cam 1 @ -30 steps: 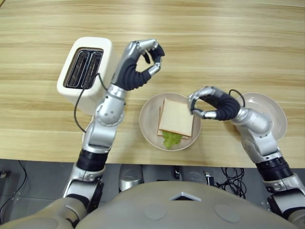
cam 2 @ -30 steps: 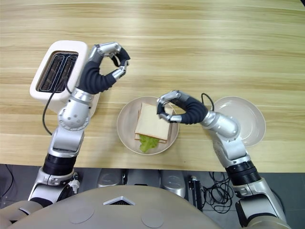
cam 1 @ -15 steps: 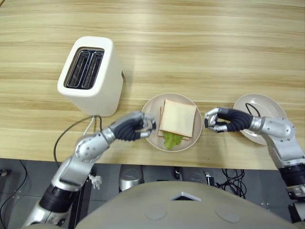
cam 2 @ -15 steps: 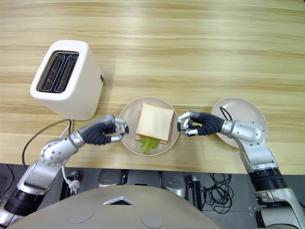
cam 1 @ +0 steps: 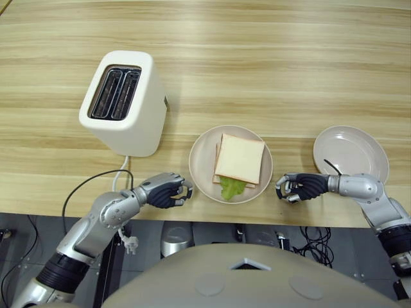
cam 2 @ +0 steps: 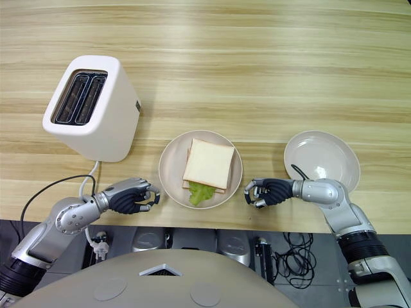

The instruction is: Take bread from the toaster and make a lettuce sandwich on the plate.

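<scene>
A pale wooden table (cam 1: 289, 64) is spanning the view, and grey floor with loose cables (cam 1: 313, 236) is showing below its near edge. One white toaster (cam 1: 124, 102) is standing at the left, its cord (cam 1: 96, 183) trailing off the edge. Two plates are lying on the table. The middle plate (cam 1: 200, 157) is carrying one sandwich (cam 1: 239, 158) with lettuce (cam 1: 231, 187) peeking out, and the right plate (cam 1: 351, 153) is sitting well apart. The left hand (cam 1: 166, 191) and right hand (cam 1: 302, 187) are hovering at the near edge, fingers curled, holding nothing.

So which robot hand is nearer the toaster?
Left. The left robot hand lies in front of the toaster; the right robot hand is past the sandwich plate, beside the empty plate.
</scene>
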Motion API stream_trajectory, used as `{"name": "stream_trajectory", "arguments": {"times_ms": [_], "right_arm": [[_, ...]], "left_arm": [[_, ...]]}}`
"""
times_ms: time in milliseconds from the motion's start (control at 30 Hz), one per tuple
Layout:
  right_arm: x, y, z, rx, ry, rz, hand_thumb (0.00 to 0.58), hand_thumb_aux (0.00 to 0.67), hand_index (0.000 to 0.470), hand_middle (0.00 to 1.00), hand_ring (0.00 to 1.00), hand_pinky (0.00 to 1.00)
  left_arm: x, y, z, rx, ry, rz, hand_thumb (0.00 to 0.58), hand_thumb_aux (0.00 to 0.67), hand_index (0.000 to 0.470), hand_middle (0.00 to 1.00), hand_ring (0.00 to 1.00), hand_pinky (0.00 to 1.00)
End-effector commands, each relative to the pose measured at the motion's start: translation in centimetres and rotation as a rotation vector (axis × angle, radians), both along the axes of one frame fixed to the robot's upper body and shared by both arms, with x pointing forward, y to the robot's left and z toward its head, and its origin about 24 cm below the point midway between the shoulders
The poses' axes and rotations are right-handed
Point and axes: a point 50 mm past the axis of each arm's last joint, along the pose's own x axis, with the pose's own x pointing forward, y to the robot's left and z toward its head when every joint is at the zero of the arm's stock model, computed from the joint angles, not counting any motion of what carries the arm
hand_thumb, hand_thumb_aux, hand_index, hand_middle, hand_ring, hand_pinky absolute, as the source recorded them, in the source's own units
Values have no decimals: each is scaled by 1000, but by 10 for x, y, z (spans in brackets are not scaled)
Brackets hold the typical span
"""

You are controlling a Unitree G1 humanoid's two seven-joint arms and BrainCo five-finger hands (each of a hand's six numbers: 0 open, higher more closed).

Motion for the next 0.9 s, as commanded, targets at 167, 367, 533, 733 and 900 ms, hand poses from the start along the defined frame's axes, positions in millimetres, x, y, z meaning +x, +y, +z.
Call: {"name": "stream_trajectory", "arguments": {"times_ms": [167,367,533,733,900], "right_arm": [[-11,33,-18,10,38,115,580,670,460,1000,1000,1000],[6,49,-16,40,-36,112,580,670,460,1000,1000,1000],[34,50,-15,15,-113,51,580,670,460,1000,1000,1000],[61,58,-17,-38,-160,72,580,670,460,1000,1000,1000],[80,70,-25,-90,-143,99,580,670,460,1000,1000,1000]], "left_arm": [[7,-34,-24,30,-39,-126,580,670,460,1000,1000,1000],[30,-45,-26,28,-102,-141,580,670,460,1000,1000,1000],[67,-48,-21,59,-202,-120,580,670,460,1000,1000,1000],[101,-59,-20,63,-252,-105,580,670,460,1000,1000,1000],[121,-74,-31,84,-229,-105,580,670,460,1000,1000,1000]]}}
